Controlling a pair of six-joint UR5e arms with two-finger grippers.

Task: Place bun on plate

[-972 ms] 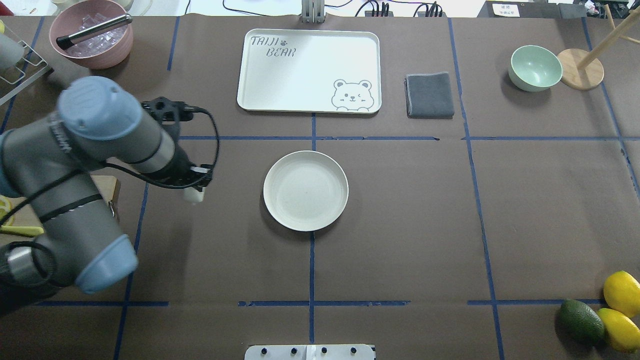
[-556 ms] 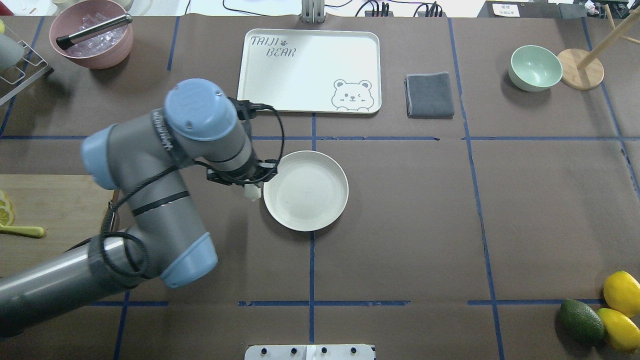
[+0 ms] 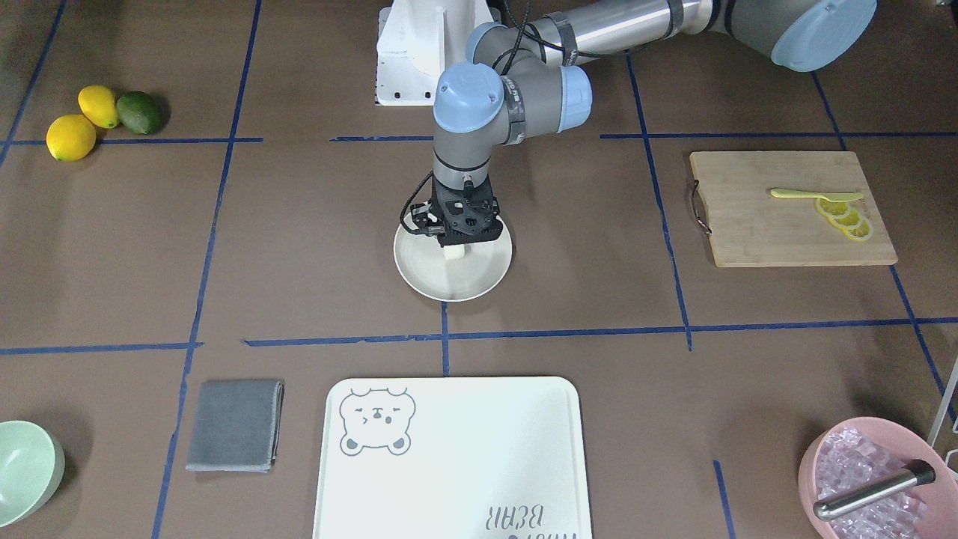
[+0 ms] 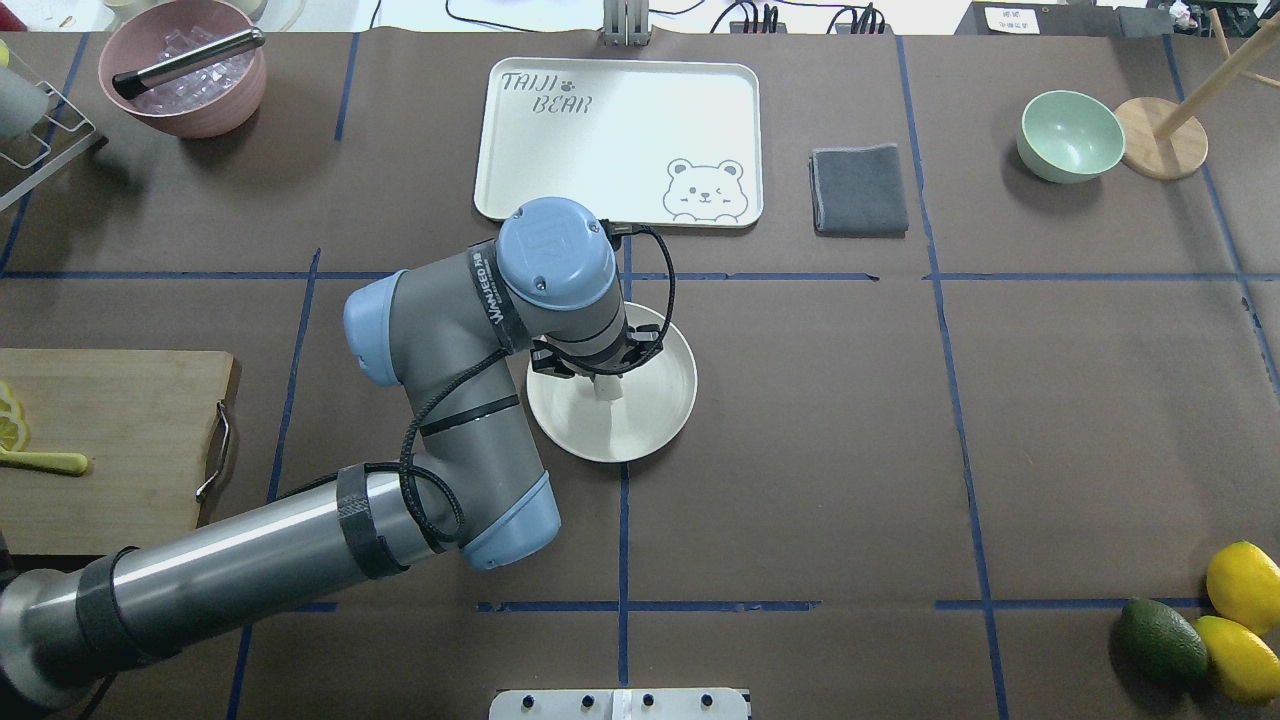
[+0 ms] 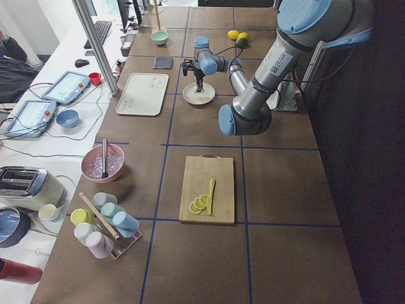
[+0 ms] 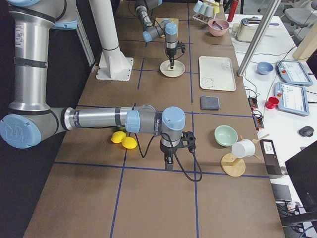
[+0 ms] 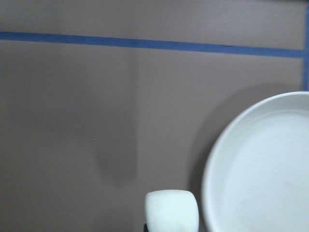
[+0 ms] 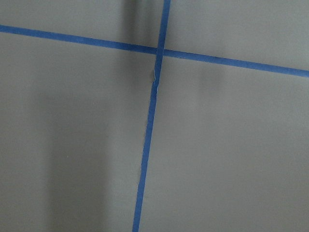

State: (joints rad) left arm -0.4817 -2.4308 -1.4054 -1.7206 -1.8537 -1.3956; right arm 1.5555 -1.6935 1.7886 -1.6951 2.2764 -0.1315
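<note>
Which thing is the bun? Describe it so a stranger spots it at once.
Start at the big white bear tray; the round cream plate lies just in front of it, towards the robot. Above that plate, under the left arm, is the bun: a small, smooth white lump, far smaller than the plate.

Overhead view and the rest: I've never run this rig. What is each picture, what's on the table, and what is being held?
Two robot arms work at a brown table taped into squares. The overhead view looks from behind the robot; the front-facing one looks back at it, so sides are mirrored. Two side views look along the table, and each wrist carries a camera. The left gripper is letting go of the bun, a small white lump, over the plate. The right gripper hangs over the table; open or shut, I cannot tell. Also there: a bear-print tray, a grey cloth, a green bowl, a cutting board with lemon slices.
</note>
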